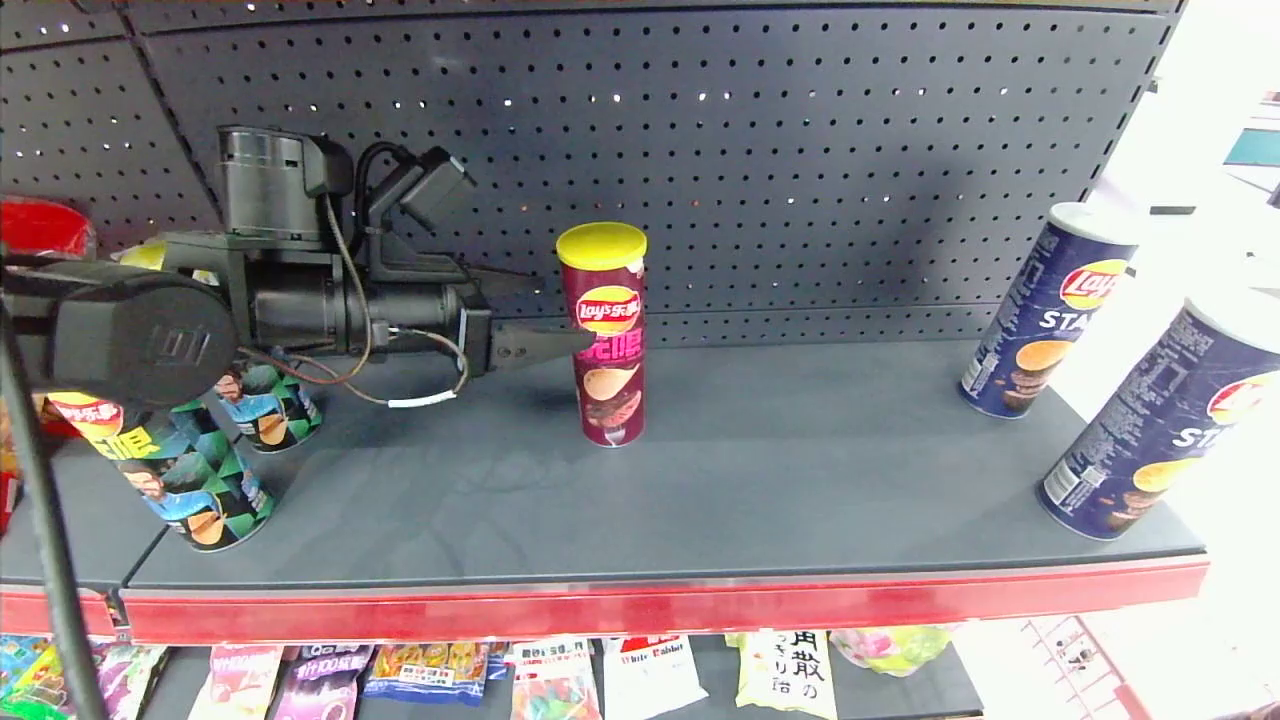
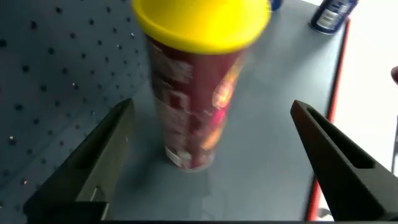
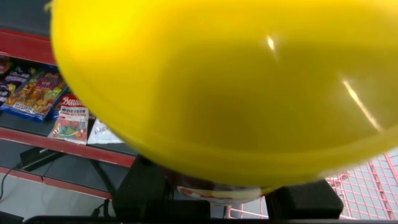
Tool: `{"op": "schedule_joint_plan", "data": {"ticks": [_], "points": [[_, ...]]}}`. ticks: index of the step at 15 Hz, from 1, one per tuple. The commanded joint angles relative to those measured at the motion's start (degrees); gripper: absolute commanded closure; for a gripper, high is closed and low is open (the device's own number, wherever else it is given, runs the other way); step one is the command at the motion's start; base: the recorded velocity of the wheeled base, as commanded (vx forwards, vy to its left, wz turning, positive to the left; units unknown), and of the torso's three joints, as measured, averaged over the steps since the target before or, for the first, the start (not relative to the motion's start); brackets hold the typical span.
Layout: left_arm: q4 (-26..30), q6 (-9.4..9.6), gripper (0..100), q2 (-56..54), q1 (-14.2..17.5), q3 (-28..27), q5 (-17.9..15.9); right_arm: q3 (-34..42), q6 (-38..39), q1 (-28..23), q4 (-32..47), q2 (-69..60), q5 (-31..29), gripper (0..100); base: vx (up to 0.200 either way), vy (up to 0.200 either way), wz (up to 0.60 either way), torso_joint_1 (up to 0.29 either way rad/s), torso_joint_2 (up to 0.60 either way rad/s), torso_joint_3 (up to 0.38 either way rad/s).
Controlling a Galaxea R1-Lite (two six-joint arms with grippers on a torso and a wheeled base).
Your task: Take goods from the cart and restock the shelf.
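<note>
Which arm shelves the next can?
Right, likely: the right gripper holds a yellow-lidded can. The left gripper is open and empty, facing the maroon chip can standing on the shelf.

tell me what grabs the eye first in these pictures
A maroon chip can with a yellow lid stands upright in the middle of the shelf, flanked by the open left gripper. A second yellow-lidded can sits in the right gripper, its lid close to that wrist's camera. Two blue cans stand at the shelf's right end.
</note>
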Motion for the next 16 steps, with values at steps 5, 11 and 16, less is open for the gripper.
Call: {"op": "schedule_joint_plan", "data": {"ticks": [5,11,16], "points": [[0.03,-0.01,0,6.16,-0.24,-5.75,-2.09,0.0,-0.04,0.03,0.01,0.27,-0.04,100,0.0,0.0,0.0,0.0,0.0,0.0],[0.2,-0.19,0,9.15,-1.47,-9.62,-3.06,0.0,0.05,0.03,0.01,0.27,-0.04,100,0.0,0.0,0.0,0.0,0.0,0.0],[0.2,-0.19,0,12.4,-1.47,-13.84,-4.12,-0.18,-0.04,-0.05,0.01,0.71,-0.13,100,0.0,0.0,0.0,0.0,0.0,0.0]]}}
